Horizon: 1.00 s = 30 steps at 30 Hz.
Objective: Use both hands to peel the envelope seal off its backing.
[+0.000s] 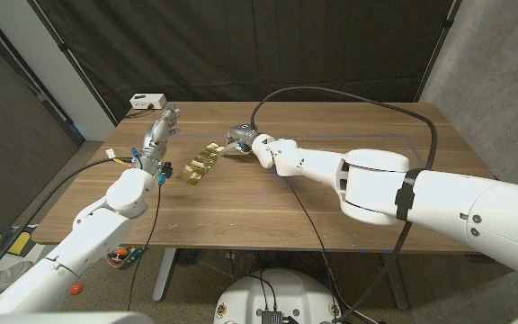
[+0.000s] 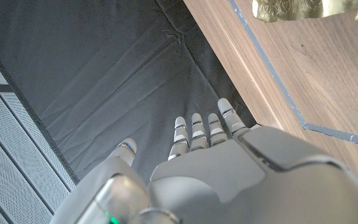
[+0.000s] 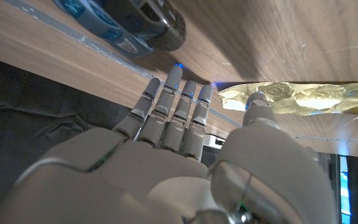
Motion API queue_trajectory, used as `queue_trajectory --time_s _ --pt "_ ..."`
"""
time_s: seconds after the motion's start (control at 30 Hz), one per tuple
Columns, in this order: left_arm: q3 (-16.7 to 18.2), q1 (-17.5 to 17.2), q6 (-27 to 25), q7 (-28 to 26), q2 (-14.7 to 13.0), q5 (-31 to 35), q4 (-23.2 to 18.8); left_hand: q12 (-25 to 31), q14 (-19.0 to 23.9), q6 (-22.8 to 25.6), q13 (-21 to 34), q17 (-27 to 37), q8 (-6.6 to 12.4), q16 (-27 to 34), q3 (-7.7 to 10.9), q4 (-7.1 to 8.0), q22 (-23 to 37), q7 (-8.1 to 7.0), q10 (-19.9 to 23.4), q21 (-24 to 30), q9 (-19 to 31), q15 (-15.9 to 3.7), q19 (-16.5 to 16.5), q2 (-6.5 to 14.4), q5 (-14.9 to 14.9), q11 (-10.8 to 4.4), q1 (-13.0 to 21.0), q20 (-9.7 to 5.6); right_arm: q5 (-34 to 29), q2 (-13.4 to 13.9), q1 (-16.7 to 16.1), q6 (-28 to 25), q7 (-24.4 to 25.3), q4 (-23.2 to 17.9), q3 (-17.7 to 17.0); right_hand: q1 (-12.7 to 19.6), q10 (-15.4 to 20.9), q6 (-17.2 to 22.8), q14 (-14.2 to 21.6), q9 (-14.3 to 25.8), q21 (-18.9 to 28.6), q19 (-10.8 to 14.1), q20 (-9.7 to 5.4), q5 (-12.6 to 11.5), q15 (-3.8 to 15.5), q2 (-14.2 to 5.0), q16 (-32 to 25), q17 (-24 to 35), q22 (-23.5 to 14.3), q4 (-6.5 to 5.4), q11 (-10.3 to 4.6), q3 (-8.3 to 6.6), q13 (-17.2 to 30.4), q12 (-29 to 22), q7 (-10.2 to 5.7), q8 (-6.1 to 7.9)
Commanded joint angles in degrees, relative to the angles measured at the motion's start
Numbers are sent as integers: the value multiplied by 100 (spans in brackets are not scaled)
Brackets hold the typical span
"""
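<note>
A crinkled gold envelope (image 1: 200, 163) lies slantwise on the wooden table (image 1: 331, 202), left of the middle. My right hand (image 1: 239, 137) is at its far end, fingers straight and apart. In the right wrist view the thumb tip (image 3: 257, 107) sits at the edge of the gold envelope (image 3: 309, 98); I cannot tell whether it touches. My left hand (image 1: 162, 126) stands raised to the left of the envelope, apart from it and holding nothing. In the left wrist view its fingers (image 2: 204, 129) reach out straight past the table edge, with the envelope (image 2: 291, 7) off to the side.
A small white box (image 1: 147, 100) with a cable sits at the table's back left corner. Thin blue tape lines (image 2: 272, 74) mark the tabletop. A black curtain (image 1: 241, 45) hangs behind the table. A blue and black object shows beyond the right hand's fingers.
</note>
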<state>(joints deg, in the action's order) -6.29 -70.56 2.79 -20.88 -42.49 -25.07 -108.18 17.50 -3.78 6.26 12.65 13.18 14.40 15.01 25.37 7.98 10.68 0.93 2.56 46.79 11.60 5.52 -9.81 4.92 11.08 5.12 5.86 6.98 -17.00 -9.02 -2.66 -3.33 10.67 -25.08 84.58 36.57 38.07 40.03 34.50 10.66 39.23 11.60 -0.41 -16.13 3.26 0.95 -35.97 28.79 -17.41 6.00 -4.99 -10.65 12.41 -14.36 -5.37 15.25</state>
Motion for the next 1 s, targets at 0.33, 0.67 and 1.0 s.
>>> queue_trajectory --time_s 0.33,0.67,1.0 --pt "10 87 -41 43 -11 -74 139 -53 -29 38 37 22 -25 -48 5 -25 12 -11 -46 -17 21 -22 -1030 -14 23 -23 5 39 576 -282 -32 -402 -382 -24 -190 254 352 564 -40 17 190 -107 -51 -130 905 -53 -465 397 -182 129 -123 114 126 -37 -94 85" --pt "79 13 -54 -6 -43 -87 119 -65 -48 35 40 20 -36 -64 28 -45 11 -4 -63 -28 22 -27 -1022 6 23 -40 41 40 627 -486 -42 -672 -472 -24 -175 159 370 706 -137 17 245 -254 76 -140 860 -118 -638 549 -269 29 -80 236 177 -20 1 61" --pt "174 -88 4 -11 -49 -127 115 -75 -49 25 43 16 -50 -75 60 -77 10 -7 -74 -44 25 -22 -1017 26 20 -43 95 40 574 -583 -79 -721 -408 -24 -161 308 1118 1341 104 28 451 -377 96 -186 884 -115 -1073 657 -461 75 -215 430 325 -291 -64 148"
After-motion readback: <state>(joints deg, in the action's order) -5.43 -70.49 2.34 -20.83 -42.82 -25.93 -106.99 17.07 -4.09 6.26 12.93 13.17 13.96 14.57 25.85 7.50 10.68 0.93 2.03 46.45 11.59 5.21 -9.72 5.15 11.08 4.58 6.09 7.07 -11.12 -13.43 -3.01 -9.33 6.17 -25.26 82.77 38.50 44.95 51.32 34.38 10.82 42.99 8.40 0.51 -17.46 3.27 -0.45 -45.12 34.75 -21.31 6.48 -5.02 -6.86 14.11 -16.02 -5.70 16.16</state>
